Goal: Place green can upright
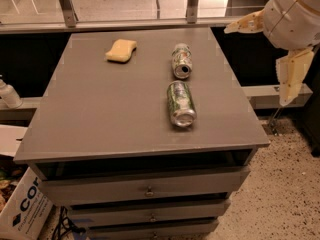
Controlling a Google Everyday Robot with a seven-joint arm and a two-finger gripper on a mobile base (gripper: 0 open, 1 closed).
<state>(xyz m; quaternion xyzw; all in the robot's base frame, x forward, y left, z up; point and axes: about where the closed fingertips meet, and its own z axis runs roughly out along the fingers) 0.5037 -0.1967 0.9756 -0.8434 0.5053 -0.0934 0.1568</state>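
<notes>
The green can (181, 103) lies on its side on the grey cabinet top (100, 114), right of the middle, with its silver end towards the front edge. A smaller, paler can (182, 60) lies on its side just behind it. My gripper (255, 66) is in the air past the cabinet's right edge, at the upper right. It is open and empty: one pale finger (242, 24) points left and the other (290, 79) hangs down. It is well clear of both cans.
A yellow sponge (121, 50) lies at the back of the top, left of the cans. Drawers (147, 189) run below the top. A cardboard box (25, 209) stands on the floor at the lower left, and a white bottle (9, 95) sits at the left edge.
</notes>
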